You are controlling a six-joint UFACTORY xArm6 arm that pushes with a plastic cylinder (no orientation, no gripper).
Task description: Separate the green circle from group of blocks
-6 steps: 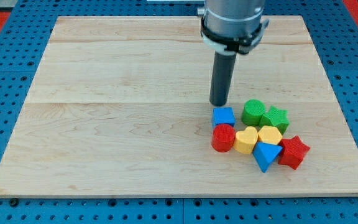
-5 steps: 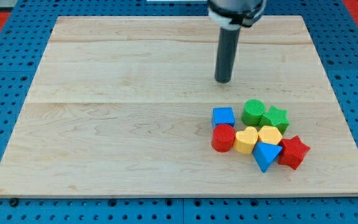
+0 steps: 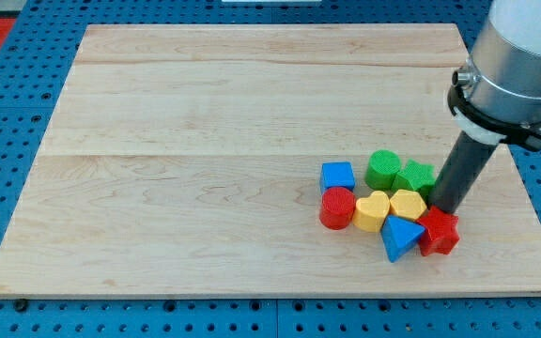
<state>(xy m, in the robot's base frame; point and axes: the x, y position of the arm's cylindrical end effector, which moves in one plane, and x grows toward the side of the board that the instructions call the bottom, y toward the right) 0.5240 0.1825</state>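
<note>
Now my tip (image 3: 446,210) beside green star (image 3: 417,176); green circle (image 3: 382,170) upright, no hand.

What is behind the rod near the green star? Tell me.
My tip sits at the view's right of the cluster, above the red star. The rod hides the green star's right edge and the board behind it.

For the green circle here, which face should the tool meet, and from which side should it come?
Meet the green circle on its curved side toward the view's bottom right, pushing it toward the top left. The green star touches its right and the yellow blocks lie below it, but the board above it is open. My tip sits right of the star, by the red star.
</note>
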